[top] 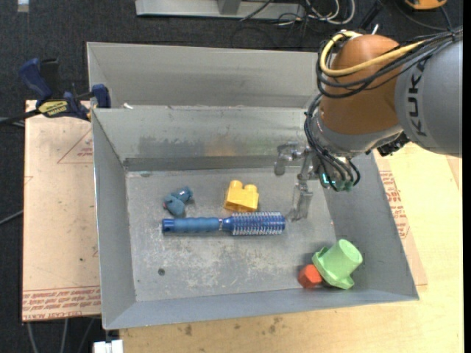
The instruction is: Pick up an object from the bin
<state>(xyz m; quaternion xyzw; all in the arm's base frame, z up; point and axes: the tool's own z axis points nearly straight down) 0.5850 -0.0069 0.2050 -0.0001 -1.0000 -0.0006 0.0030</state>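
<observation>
A dull grey metal bin (110, 197), its floor flecked with small dark specks and pale scuffs. Inside lie a deep blue hairbrush (223, 225) with blue bristles, a bright yellow block (241, 196), a small pale blue piece (177, 201), a light green cup (338, 263) and, touching it, a small orange-red piece (310, 275). The gripper (299, 204) is bare silvery grey metal. Above it the robot's cover (360, 79) is glossy orange-brown, crossed by yellow and black cables (346, 41). The arm (445, 101) is silver-grey with black lettering.
</observation>
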